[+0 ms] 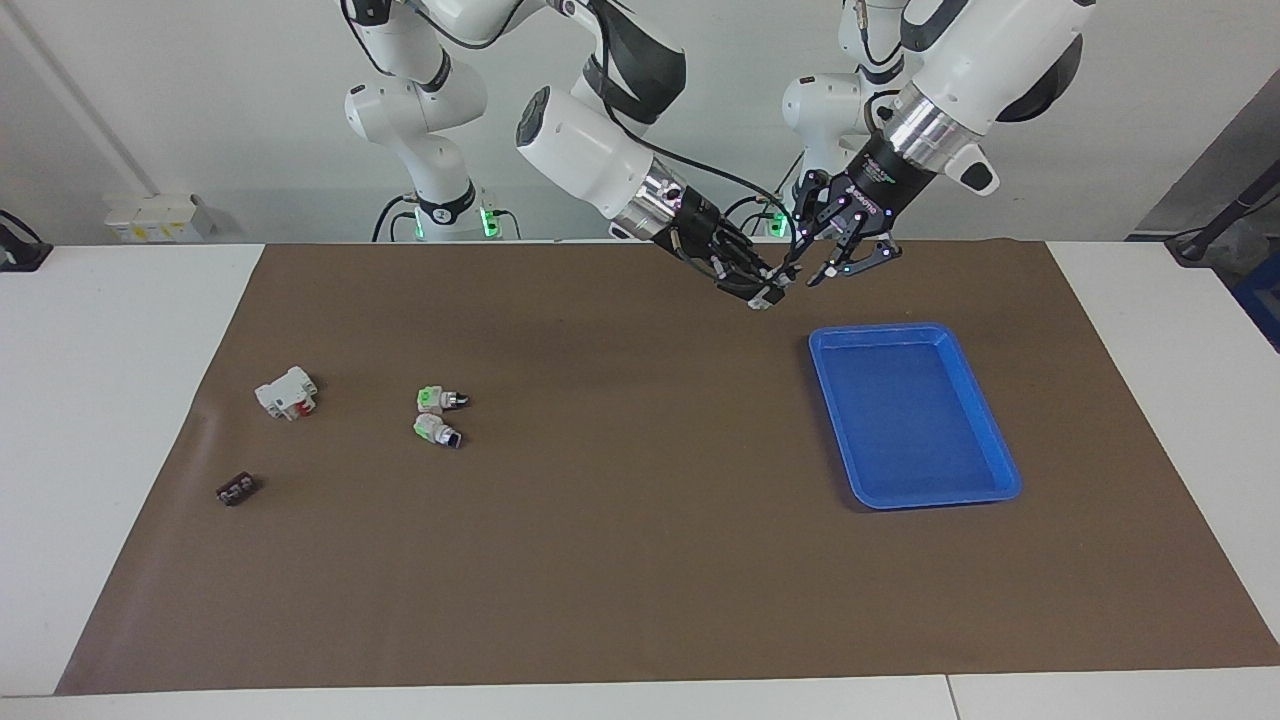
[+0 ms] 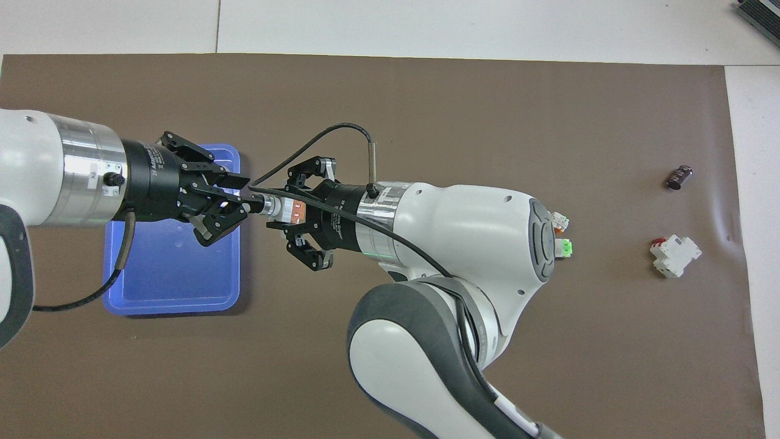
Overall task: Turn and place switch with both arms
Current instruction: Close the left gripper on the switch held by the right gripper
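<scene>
- switch (image 2: 286, 208) held mid-air, left-centre of overhead frame, just beside blue tray (image 2: 173, 299)
- right tool (image 2: 291, 210) clamped on its orange end
- left tool (image 2: 234, 198) fingers around the black knob; firm grip unclear
- turn and tray placement seem not yet done

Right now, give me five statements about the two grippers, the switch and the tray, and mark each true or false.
1. The right gripper holds the switch up in the air. True.
2. The switch lies in the blue tray. False: nothing lies in the tray.
3. The left gripper is at the switch's black knob end. True.
4. The left arm waits away from the switch. False: its gripper meets the right gripper at the switch.
5. Two green-ended switches lie on the mat toward the right arm's end. True.
</scene>
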Motion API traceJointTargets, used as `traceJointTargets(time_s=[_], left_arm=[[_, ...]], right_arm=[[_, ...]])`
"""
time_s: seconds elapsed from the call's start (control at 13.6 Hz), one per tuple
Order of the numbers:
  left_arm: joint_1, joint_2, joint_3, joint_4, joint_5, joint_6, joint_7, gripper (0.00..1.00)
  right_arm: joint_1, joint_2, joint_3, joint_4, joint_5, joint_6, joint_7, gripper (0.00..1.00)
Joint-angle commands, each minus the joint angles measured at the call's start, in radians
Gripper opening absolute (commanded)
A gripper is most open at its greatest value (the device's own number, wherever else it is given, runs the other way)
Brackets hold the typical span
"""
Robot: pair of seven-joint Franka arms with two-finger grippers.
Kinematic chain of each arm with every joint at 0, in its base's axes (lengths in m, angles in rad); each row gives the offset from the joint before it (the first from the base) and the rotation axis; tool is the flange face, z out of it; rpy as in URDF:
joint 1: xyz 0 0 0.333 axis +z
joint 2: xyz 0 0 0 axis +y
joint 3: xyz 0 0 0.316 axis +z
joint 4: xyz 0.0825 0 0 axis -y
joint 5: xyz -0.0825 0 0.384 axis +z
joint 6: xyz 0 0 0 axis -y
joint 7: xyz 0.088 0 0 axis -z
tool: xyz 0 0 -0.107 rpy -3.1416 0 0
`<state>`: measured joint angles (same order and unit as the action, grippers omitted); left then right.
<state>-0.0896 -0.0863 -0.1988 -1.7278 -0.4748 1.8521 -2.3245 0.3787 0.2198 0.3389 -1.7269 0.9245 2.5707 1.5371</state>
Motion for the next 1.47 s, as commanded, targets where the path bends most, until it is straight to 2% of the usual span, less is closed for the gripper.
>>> traceJointTargets(time_s=[0.0, 0.37, 0.59, 0.88, 1.1, 1.39], left_arm=[[-0.004, -0.036, 0.002, -0.047, -0.03, 0.018, -0.023, 0.35], [0.005, -0.058, 0.002, -0.091, -0.06, 0.012, -0.021, 0.34], [0.008, -0.064, 0.006, -0.098, -0.076, 0.009, -0.006, 0.25], [0.01, -0.064, 0.018, -0.095, -0.094, -0.027, 0.033, 0.18], [0.01, -0.064, 0.019, -0.093, -0.096, -0.028, 0.04, 0.0], [0.018, -0.062, 0.021, -0.089, -0.102, -0.047, 0.086, 0.0]], right_arm=[[-0.001, -0.008, 0.003, -0.011, 0.01, 0.019, 0.008, 0.0], [-0.001, -0.008, 0.003, -0.011, 0.01, 0.019, 0.008, 0.0], [-0.001, -0.008, 0.003, -0.01, 0.01, 0.019, 0.008, 0.0], [-0.001, -0.008, 0.003, -0.01, 0.01, 0.019, 0.008, 0.0], [-0.001, -0.007, 0.003, -0.01, 0.01, 0.019, 0.008, 0.0], [-0.001, -0.007, 0.003, -0.01, 0.01, 0.019, 0.008, 0.0]])
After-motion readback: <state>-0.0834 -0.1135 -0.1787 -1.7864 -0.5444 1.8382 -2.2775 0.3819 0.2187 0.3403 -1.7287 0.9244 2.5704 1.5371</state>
